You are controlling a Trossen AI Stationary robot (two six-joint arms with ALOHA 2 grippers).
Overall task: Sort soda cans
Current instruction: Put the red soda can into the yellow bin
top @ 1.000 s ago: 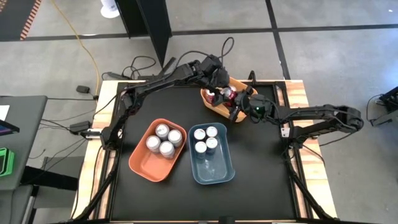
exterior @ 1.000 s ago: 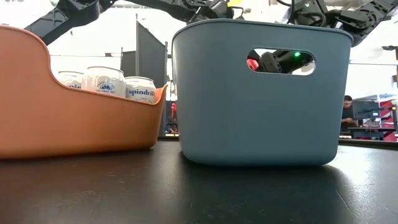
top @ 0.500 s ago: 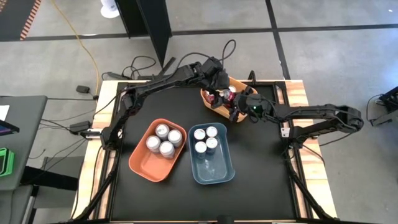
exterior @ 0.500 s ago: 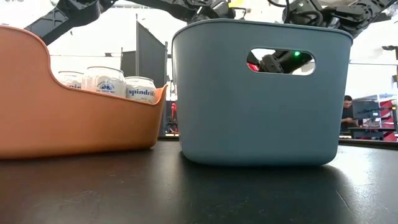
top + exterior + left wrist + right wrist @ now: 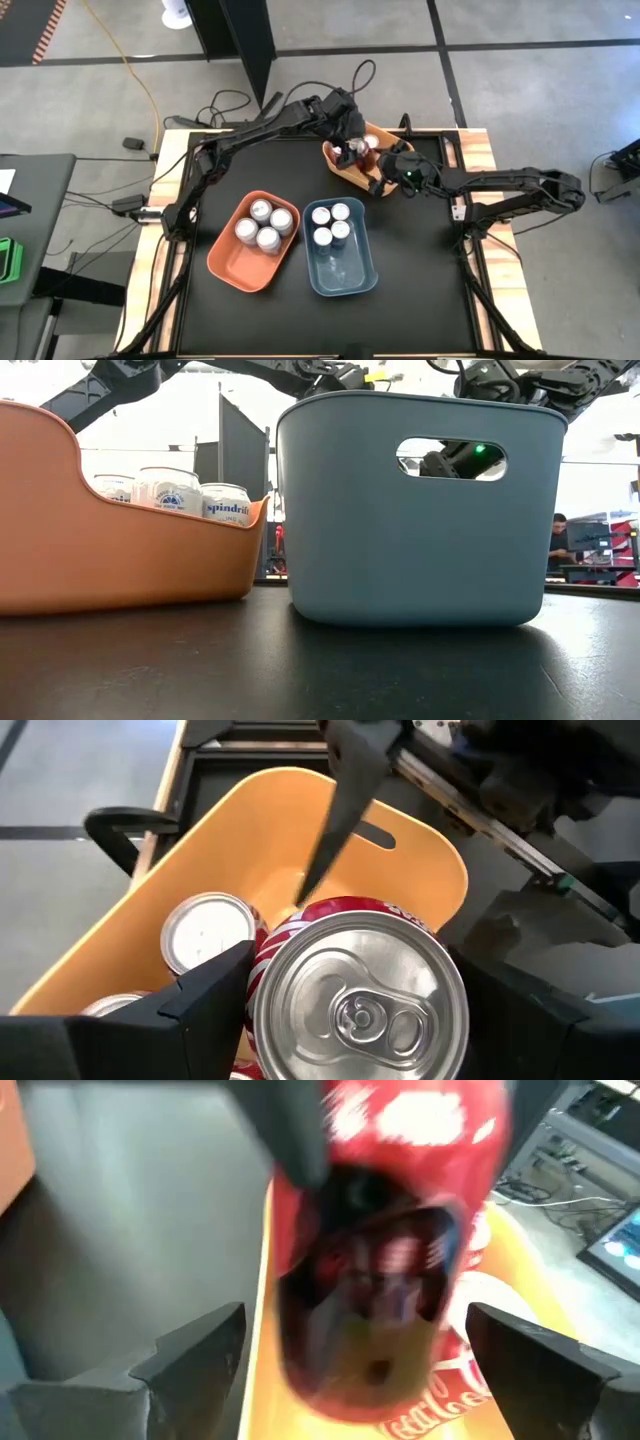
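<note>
A red soda can (image 5: 360, 990) with a silver top sits between the fingers of my left gripper (image 5: 355, 970), over the yellow bin (image 5: 250, 840) at the table's far middle (image 5: 345, 168). More red cans (image 5: 208, 930) lie in that bin beneath it. My right gripper (image 5: 380, 178) stands open at the bin's right side. It faces the held can (image 5: 390, 1230), and one of its fingers (image 5: 335, 810) points down just behind the can. White cans (image 5: 262, 225) stand in the orange bin (image 5: 245, 262). Other cans (image 5: 330, 222) stand in the blue bin (image 5: 345, 272). My left gripper pinches the red can by its side wall (image 5: 262, 982), close under the silver top, one finger on each side. The fingers come slanting down from the table's left and far side. The can's underside (image 5: 370, 1310) shows free above the cans in the bin.
The orange and blue bins stand side by side in the table's middle, nearer than the yellow bin. In the low view the blue bin (image 5: 415, 510) blocks the sight of both grippers, but for a part of my right one that shows through its handle slot. Bare black tabletop (image 5: 420, 260) lies to the right and along the near edge.
The red patch that showed through the blue bin's handle slot in the low view is gone from there. In the high view my left gripper has held still over the yellow bin, and the can's silver top shows under it.
</note>
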